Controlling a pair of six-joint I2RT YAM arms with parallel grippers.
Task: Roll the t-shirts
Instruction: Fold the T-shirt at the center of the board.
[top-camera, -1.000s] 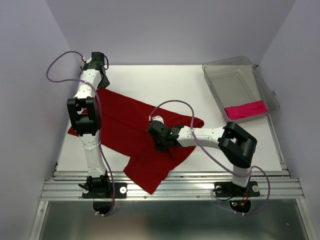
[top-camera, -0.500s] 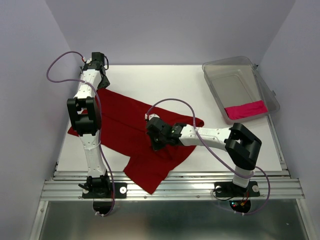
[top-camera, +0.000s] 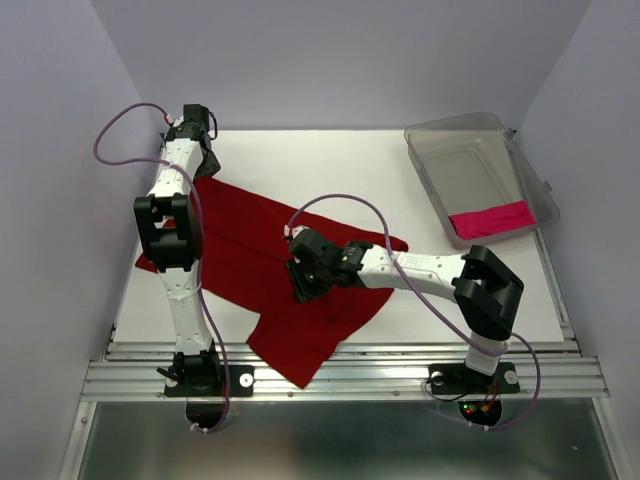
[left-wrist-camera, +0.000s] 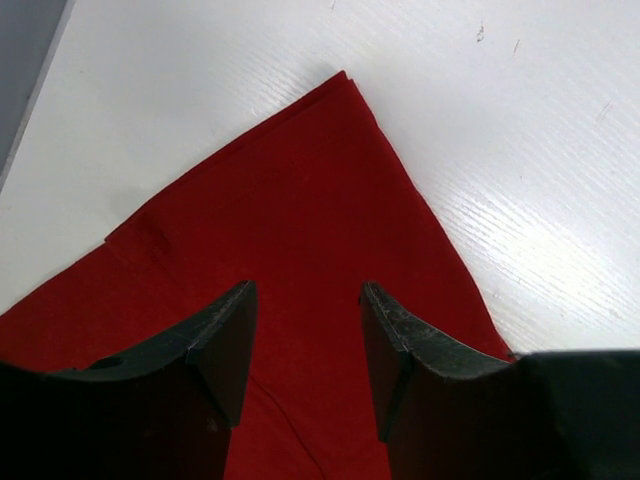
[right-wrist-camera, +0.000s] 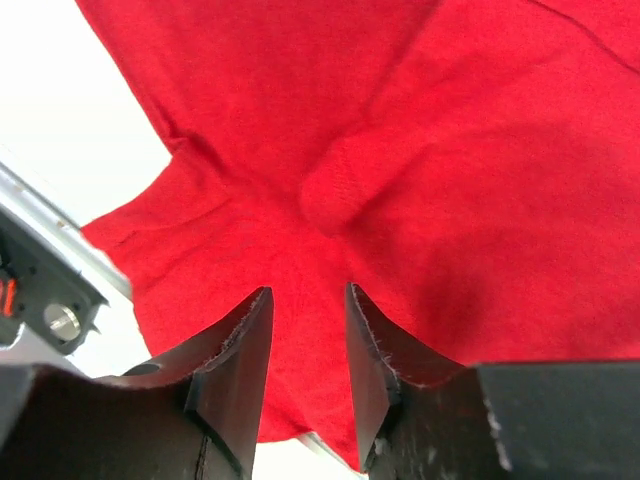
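Observation:
The dark red t-shirt (top-camera: 250, 260) lies spread and rumpled across the left half of the white table. My left gripper (top-camera: 205, 165) is open over its far corner; in the left wrist view the red cloth (left-wrist-camera: 290, 220) lies between and beyond the jaws, not pinched. My right gripper (top-camera: 297, 290) is open low over the shirt's middle; in the right wrist view the red cloth (right-wrist-camera: 420, 150) with a small raised fold fills the frame. The magenta-pink t-shirt (top-camera: 490, 219) lies folded in the clear plastic bin.
The clear plastic bin (top-camera: 470, 165) stands at the back right of the table. A metal rail (top-camera: 350, 375) runs along the near table edge; the shirt's lower sleeve hangs over it. Walls close in the left and right sides.
My right gripper has slid to the left across the shirt's middle. The left arm has not moved.

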